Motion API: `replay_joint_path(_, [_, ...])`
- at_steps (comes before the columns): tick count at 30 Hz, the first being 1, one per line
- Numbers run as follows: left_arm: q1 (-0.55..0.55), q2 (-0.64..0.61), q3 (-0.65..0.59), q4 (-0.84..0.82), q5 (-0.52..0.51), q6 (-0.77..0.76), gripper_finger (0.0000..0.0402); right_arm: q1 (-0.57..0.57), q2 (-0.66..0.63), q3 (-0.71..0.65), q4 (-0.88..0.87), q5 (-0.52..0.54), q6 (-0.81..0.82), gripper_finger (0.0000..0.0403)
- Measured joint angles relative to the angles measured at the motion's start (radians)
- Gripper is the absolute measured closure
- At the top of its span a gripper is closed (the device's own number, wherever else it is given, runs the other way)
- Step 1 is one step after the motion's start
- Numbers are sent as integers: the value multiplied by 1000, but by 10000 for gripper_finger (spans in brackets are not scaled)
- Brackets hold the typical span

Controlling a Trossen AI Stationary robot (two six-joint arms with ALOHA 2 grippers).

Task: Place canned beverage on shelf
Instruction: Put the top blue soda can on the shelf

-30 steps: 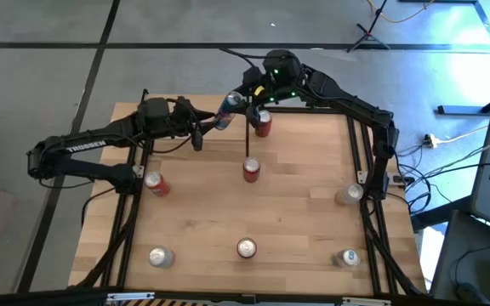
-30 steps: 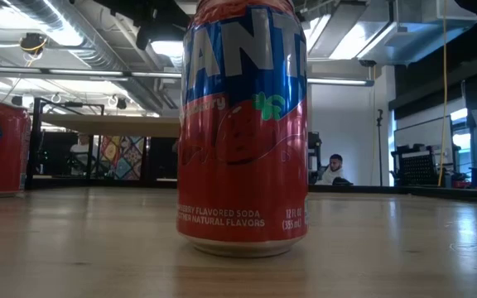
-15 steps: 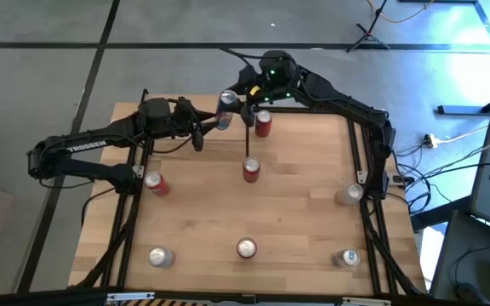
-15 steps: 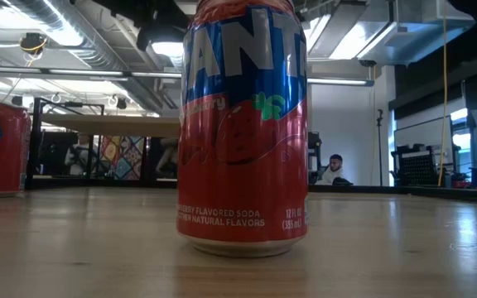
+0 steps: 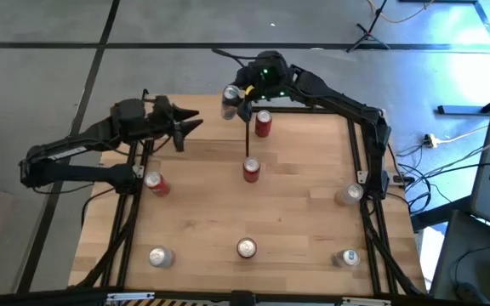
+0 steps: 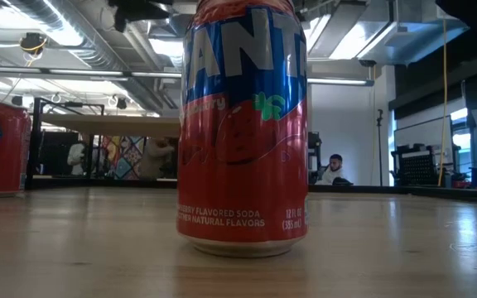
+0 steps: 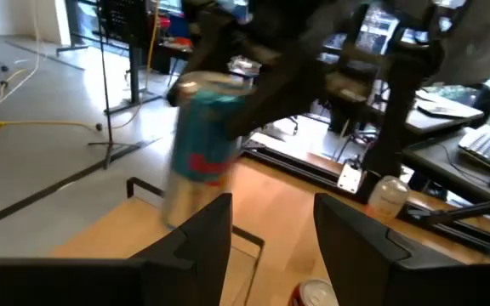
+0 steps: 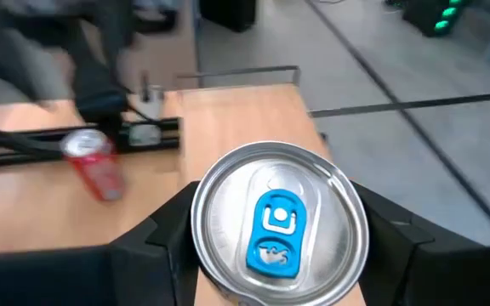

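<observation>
- Carry under way: can [image 5: 230, 101] aloft at the table's [image 5: 296, 204] 12 o'clock edge, not yet set on any shelf.
- Shelf not made out for certain in any view.
- Right gripper [image 5: 238, 99] clamped on can, fingers [image 8: 164, 234] pressed to both sides under the lid.
- Left gripper [image 5: 191, 126] at 10 o'clock, fingers [image 7: 202, 234] spread, holding nothing, clear of can.

- The middle red can [image 5: 251, 170] stands upright in the centre of the table [image 5: 300, 208]; bare board lies open on all sides of it.
- Beyond it, a second red can [image 5: 264, 124] and a thin black post [image 5: 247, 136] crowd the far edge.
- Nearer than it, three cans line the front edge.
- Black posts [image 5: 366, 161] fence the sides.
</observation>
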Motion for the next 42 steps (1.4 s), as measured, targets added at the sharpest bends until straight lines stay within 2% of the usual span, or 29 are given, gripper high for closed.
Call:
replay_joint_path(5, [1, -44, 0, -85, -55, 0, 239, -23, 45, -2, -37, -10, -59, 192])
replay_joint_path(9, [0, -42, 0, -104, -60, 0, 239, -36, 80, -2, -39, -20, -94, 192])
replay_joint_path(23, [1, -34, 0, -102, -60, 0, 239, -85, 96, -2, -64, -53, -117, 192])
replay_joint_path(34, [1, -34, 0, -102, -60, 0, 239, -82, 115, -2, -63, -73, -117, 190])
replay_joint_path(42, [1, -34, 0, -102, -60, 0, 239, -83, 115, -2, -67, -71, -128, 170])
